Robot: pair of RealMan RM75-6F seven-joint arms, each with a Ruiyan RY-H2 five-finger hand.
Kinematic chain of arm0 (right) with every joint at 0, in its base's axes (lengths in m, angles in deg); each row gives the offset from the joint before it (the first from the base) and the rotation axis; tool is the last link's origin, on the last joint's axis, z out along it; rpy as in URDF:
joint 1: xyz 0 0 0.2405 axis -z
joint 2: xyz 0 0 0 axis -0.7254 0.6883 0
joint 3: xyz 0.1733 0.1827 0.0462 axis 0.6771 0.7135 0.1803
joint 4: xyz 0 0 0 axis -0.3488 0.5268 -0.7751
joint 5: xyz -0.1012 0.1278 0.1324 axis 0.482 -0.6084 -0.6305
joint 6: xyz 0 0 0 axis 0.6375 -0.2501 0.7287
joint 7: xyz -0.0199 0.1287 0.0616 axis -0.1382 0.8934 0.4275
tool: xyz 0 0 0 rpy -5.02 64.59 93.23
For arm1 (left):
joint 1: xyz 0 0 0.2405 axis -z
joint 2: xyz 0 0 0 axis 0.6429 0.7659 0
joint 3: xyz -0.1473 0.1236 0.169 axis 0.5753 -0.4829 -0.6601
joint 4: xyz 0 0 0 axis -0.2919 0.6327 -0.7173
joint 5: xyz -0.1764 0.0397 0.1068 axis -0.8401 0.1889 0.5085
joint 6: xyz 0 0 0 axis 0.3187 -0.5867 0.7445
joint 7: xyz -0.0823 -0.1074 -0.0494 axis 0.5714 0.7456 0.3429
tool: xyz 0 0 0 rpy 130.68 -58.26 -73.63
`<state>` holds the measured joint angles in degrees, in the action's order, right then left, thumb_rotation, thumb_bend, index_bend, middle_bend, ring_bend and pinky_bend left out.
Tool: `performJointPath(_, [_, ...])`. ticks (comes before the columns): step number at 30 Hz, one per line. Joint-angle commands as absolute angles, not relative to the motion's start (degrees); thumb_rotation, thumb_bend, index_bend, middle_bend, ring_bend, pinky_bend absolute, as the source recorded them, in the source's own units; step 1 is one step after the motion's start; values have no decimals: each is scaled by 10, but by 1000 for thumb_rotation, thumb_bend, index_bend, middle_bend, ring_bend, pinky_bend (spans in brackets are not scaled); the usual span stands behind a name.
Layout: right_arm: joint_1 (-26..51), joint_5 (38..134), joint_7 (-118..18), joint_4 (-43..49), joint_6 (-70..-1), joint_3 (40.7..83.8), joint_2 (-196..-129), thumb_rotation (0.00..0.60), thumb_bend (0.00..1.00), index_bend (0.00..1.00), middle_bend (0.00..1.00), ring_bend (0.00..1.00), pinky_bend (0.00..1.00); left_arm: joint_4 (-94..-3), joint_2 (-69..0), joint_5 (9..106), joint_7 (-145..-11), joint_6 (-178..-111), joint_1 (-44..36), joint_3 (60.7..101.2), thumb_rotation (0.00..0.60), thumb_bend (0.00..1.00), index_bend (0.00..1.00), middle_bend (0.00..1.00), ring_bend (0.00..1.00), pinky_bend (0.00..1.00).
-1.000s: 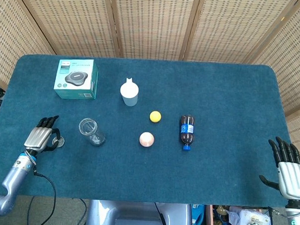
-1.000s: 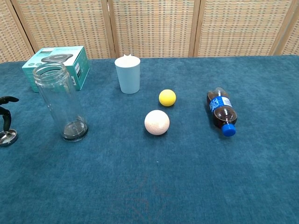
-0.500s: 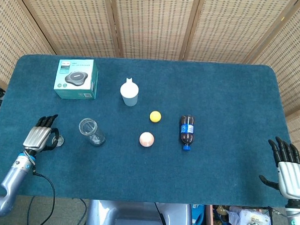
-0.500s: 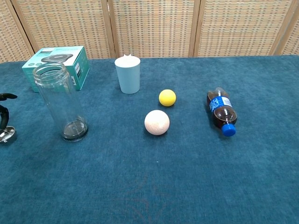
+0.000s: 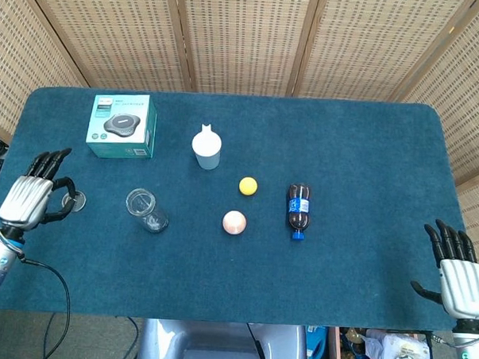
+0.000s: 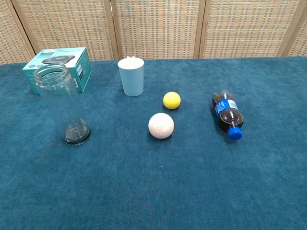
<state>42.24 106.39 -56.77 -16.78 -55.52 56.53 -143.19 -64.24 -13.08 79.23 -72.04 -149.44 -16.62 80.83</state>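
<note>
A blue cloth covers the desk (image 5: 368, 153) before wicker screens. The left hand (image 5: 28, 198) pinches a small metal lid (image 5: 76, 200) just left of the upright glass jar (image 5: 146, 210), whose mouth opens upward. Far right of the jar, the right hand (image 5: 457, 268) lies spread, holding nothing.

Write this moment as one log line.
left hand: holds small lid | right hand: open, table edge | jar: upright, lidless

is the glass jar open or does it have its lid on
Open. The jar stands upright with a bare rim and nothing in it. A small round lid is at the left hand, apart from the jar.
</note>
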Motion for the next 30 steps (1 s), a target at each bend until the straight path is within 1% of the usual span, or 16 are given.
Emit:
performJointPath(1, [423, 1061, -567, -167, -555, 567, -1432, 600, 0, 0, 0, 0, 0, -726, -71, 798, -748, -1495, -145, 839, 600, 514, 603, 0, 0, 0])
performJointPath(6, [422, 1058, -566, -164, -553, 568, -1433, 600, 0, 0, 0, 0, 0, -789, -50, 786, -809, -1465, -116, 853, 600, 515, 603, 0, 0, 0])
performJointPath(11, [420, 1057, -566, -162, -550, 567, -1434, 600, 0, 0, 0, 0, 0, -823, -64, 753, -862, -1428, -89, 854, 600, 515, 603, 0, 0, 0])
performJointPath(17, [420, 1053, -563, -162, -548, 569, -1434, 600, 0, 0, 0, 0, 0, -810, -98, 728, -890, -1413, -71, 852, 600, 515, 603, 0, 0, 0])
performJointPath(22, [420, 1049, -560, -161, -548, 571, -1433, 600, 0, 0, 0, 0, 0, -789, -131, 735, -882, -1420, -66, 845, 600, 514, 603, 0, 0, 0])
performJointPath(30, [420, 1047, -556, -162, -546, 571, -1431, 600, 0, 0, 0, 0, 0, -781, -143, 729, -889, -1420, -59, 841, 600, 515, 603, 0, 0, 0])
